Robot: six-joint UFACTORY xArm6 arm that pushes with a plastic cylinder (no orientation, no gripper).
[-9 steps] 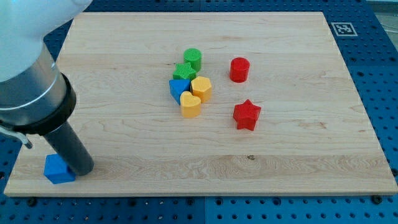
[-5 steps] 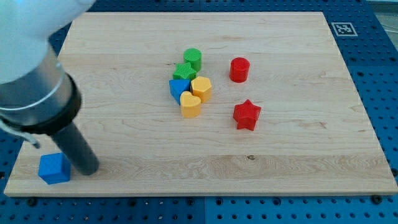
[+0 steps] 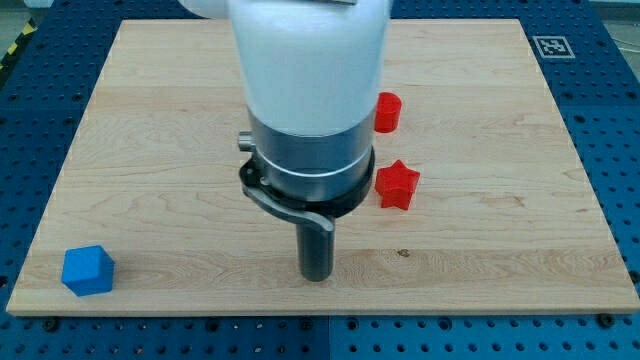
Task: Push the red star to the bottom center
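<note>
Approach step: my tip [image 3: 317, 276] is set below-left of red star [image 3: 396, 185], apart (rod end effector, nothing held); repositioning above star is needed.

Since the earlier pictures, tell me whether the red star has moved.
No. The red star sits at the same spot, below the red cylinder and above the dark knot in the board. My tip moved, rightward from the blue cube.

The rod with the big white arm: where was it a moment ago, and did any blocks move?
My tip swept from the blue block at the view's bottom left to the bottom centre, left of and below the red star. The arm now hides the central cluster. The blue block shifted slightly left; the red star and red cylinder kept their places.
</note>
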